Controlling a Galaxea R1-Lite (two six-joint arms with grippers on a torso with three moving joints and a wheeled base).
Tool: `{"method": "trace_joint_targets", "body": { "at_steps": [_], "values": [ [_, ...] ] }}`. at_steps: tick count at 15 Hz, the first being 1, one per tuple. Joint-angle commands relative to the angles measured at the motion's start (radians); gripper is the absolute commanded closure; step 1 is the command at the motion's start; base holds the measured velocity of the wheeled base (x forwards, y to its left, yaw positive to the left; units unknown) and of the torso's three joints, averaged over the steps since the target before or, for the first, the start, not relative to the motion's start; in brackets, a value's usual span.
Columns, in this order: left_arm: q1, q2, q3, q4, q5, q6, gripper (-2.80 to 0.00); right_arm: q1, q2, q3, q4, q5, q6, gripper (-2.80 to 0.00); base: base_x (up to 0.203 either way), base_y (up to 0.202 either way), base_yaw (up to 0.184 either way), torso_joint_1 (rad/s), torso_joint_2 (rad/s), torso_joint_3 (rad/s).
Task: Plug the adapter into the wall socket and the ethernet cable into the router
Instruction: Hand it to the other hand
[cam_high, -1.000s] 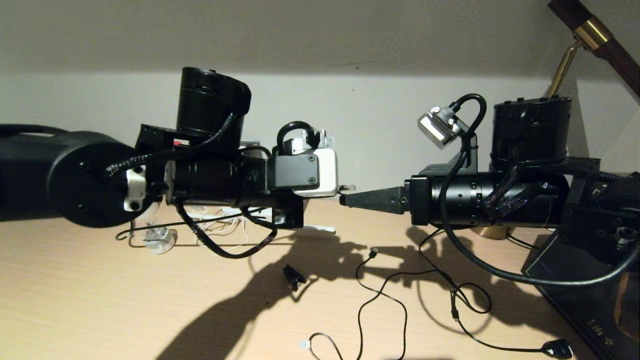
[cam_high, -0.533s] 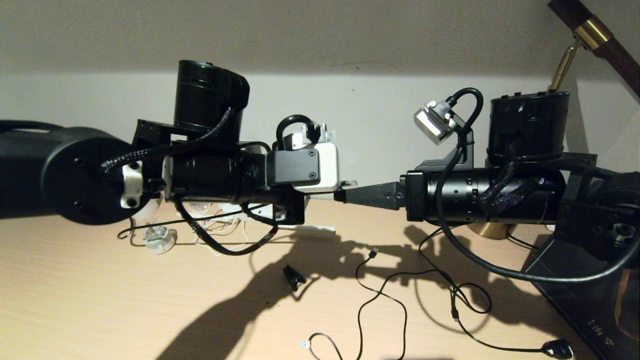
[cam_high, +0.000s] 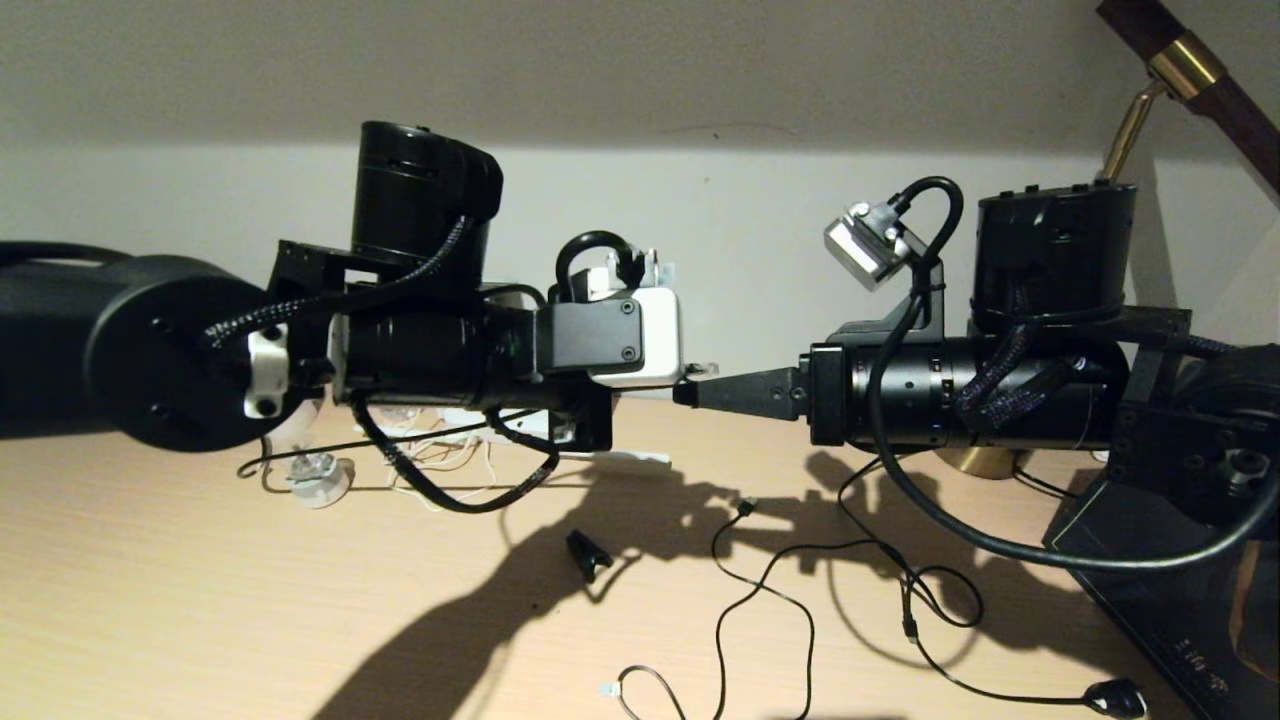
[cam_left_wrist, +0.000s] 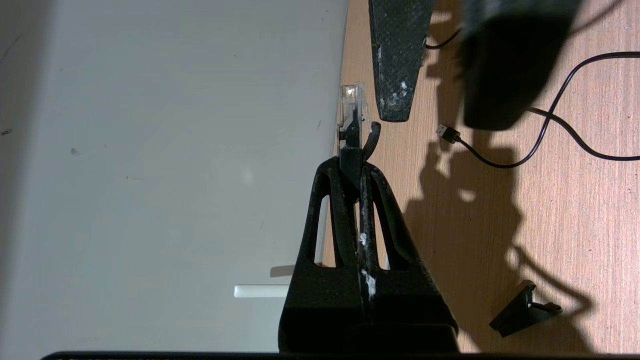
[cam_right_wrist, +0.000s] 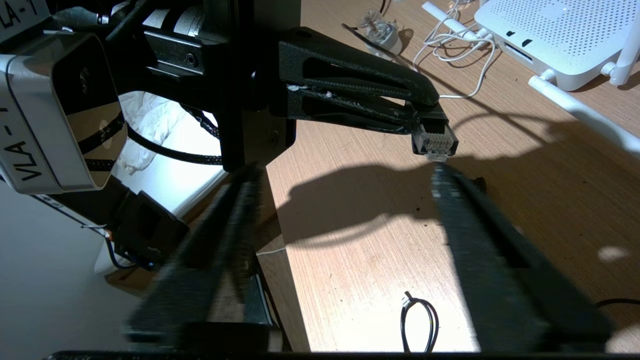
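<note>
My left gripper hangs above the desk, shut on the ethernet cable's clear connector, which sticks out past its tips. From the right wrist the connector shows its contacts, pinched by the left fingers. My right gripper faces it, open, its fingers wide apart, one tip just below the connector. From the head camera the right gripper nearly meets the left one. The white router lies behind the left arm, with one antenna showing. The adapter and the wall socket are out of view.
On the desk lie a small black clip, a black USB-tipped cable, a black cord with an inline switch and a black oval disc. A tangled white cord sits by the router. A dark flat box and a brass lamp base stand at the right.
My right arm has edged left and slightly up, bringing its gripper closer to the held connector. The left arm has risen a little, still gripping the connector.
</note>
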Motion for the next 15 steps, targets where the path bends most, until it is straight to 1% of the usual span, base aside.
{"method": "trace_joint_targets", "body": {
  "at_steps": [1,11,15],
  "values": [
    [-0.005,0.004,0.0,-0.001,-0.002,0.006,0.0,0.0,-0.003,-0.002,-0.002,0.004,0.002,0.0,0.0,0.0,0.0,0.0,0.0,0.0],
    [-0.017,0.013,0.006,-0.032,-0.002,-0.011,0.0,0.0,-0.007,0.008,-0.002,0.004,0.005,0.0,0.0,0.0,0.0,0.0,0.0,0.0],
    [-0.017,0.013,0.011,-0.039,-0.002,-0.017,0.0,0.007,-0.019,0.035,-0.002,-0.015,0.006,0.0,0.0,0.0,0.0,0.0,0.0,0.0]
  ]
}}
